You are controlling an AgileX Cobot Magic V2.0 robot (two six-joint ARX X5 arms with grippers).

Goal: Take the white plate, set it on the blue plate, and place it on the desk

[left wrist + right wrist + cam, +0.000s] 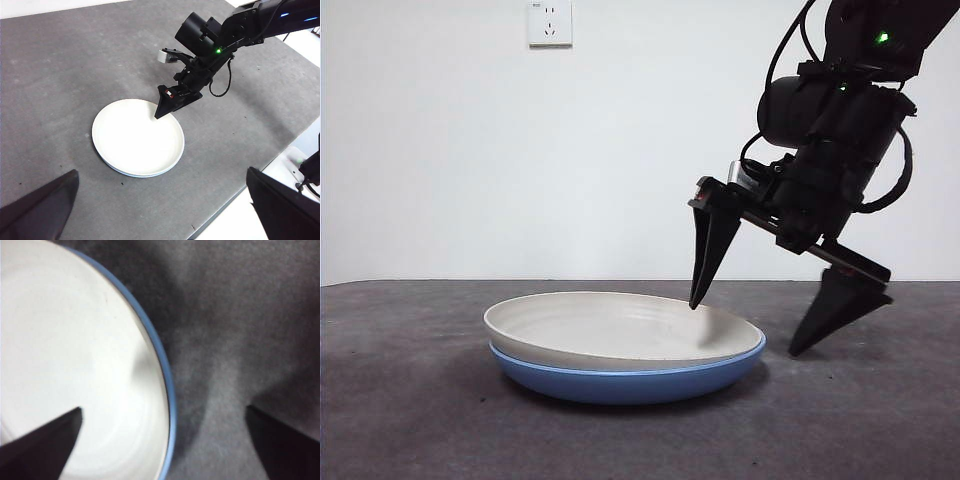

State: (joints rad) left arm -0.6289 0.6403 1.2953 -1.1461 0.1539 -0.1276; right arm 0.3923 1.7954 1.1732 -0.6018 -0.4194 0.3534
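The white plate (620,330) sits nested in the blue plate (620,382) on the desk (410,420); the right end effector (775,325), spread wide, straddles their rim.

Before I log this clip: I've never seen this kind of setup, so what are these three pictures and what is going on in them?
This is a two-armed table robot; each arm ends in a two-jawed tool. One picture looks level across the desk; the other two come from cameras on the arms' wrists. On the desk, the white plate sits nested in the blue plate. The right tool hovers open, straddling the stack's rim: one jaw is over the white plate, the other outside, over the desk. It holds nothing. The left tool waits, open and empty, high above, seeing the whole scene.
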